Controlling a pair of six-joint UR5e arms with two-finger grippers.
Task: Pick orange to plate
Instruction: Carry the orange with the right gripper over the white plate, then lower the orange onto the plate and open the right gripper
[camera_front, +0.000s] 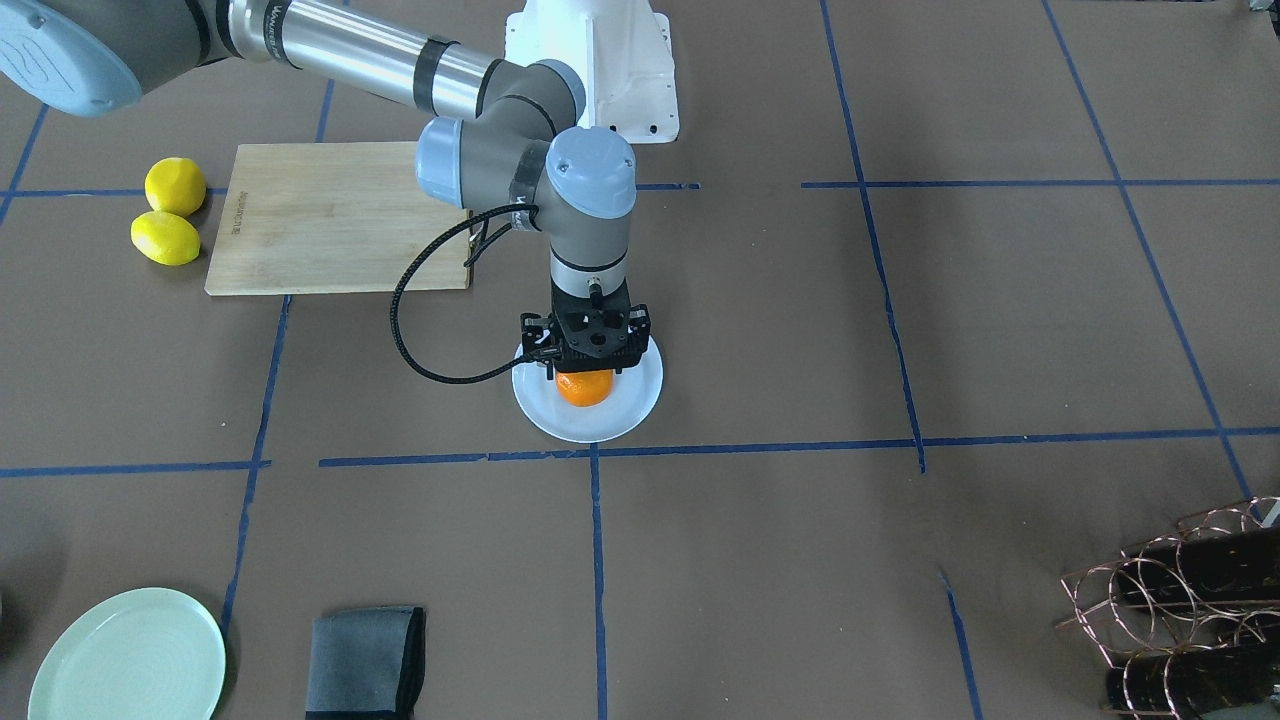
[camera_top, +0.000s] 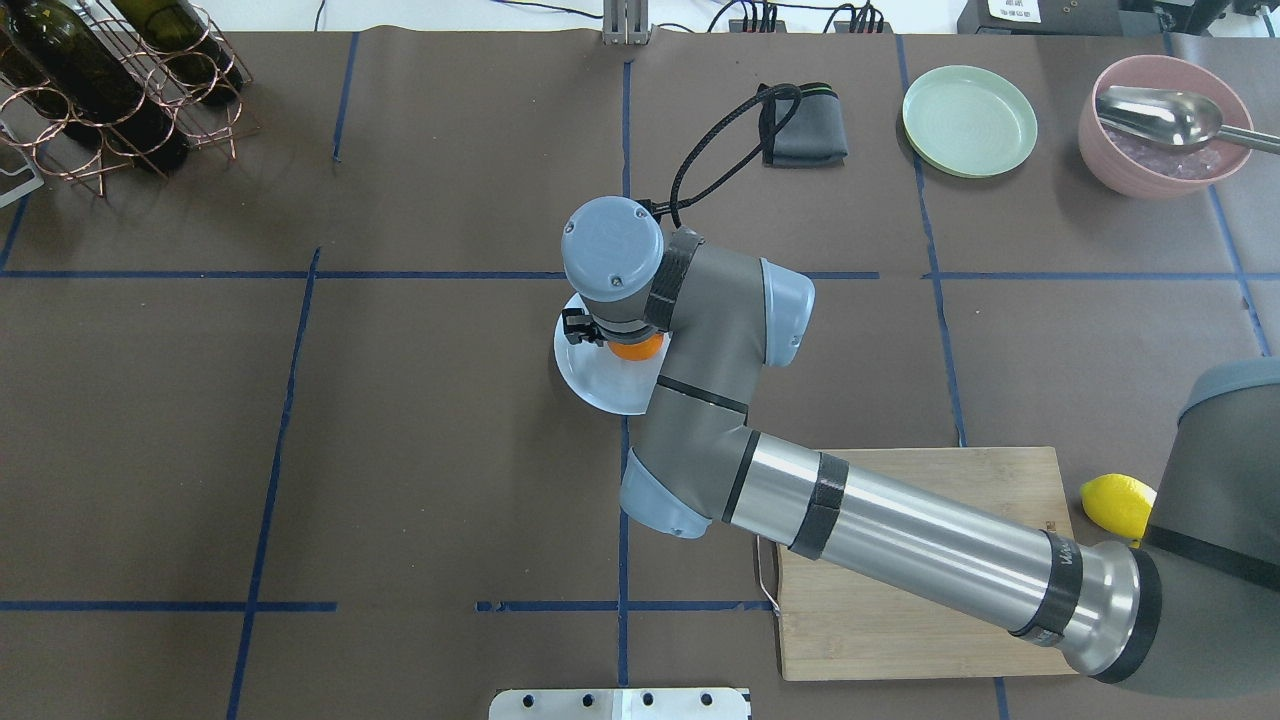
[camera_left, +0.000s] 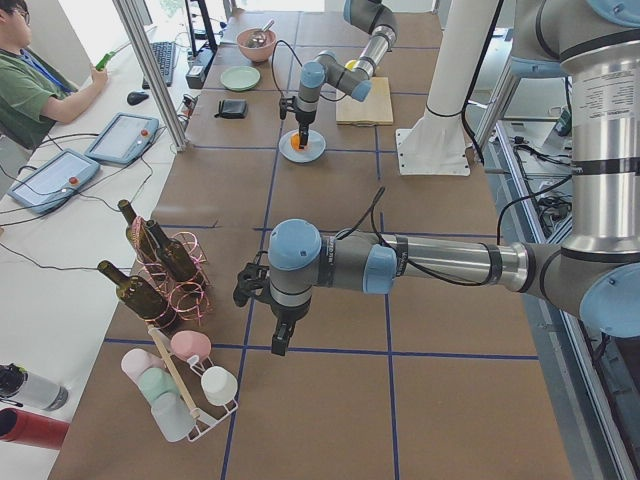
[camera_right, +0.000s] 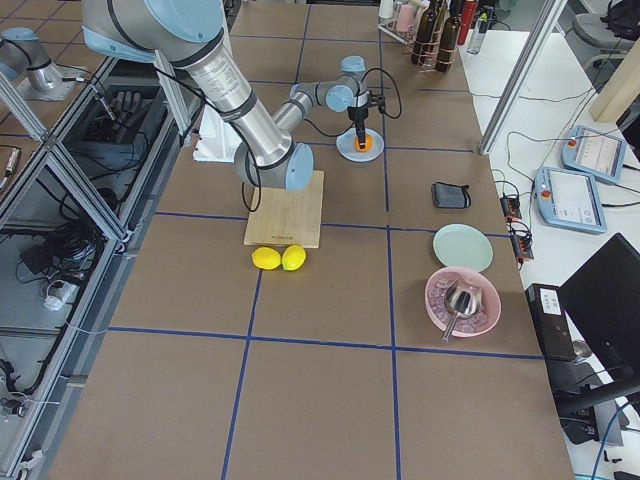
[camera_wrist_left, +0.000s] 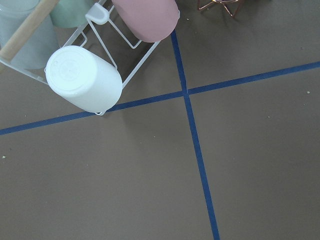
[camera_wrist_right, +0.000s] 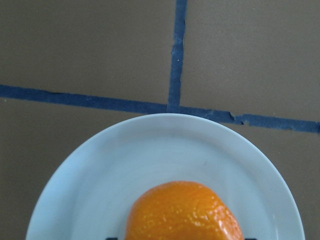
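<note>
Orange (camera_front: 585, 389) at the middle of the plate (camera_front: 545, 405), directly beneath the right gripper (camera_front: 588, 350). Best to ease apart gently, then lift straight up off the plate without rolling the fruit. Gripper mostly open; plate's rim partly covered.

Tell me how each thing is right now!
orange, on or just above the plate, under the right end effector
plate, flat on the table
right end effector, pointing down over the orange; mostly open
left end effector, hanging above the table; open or shut unclear
</note>
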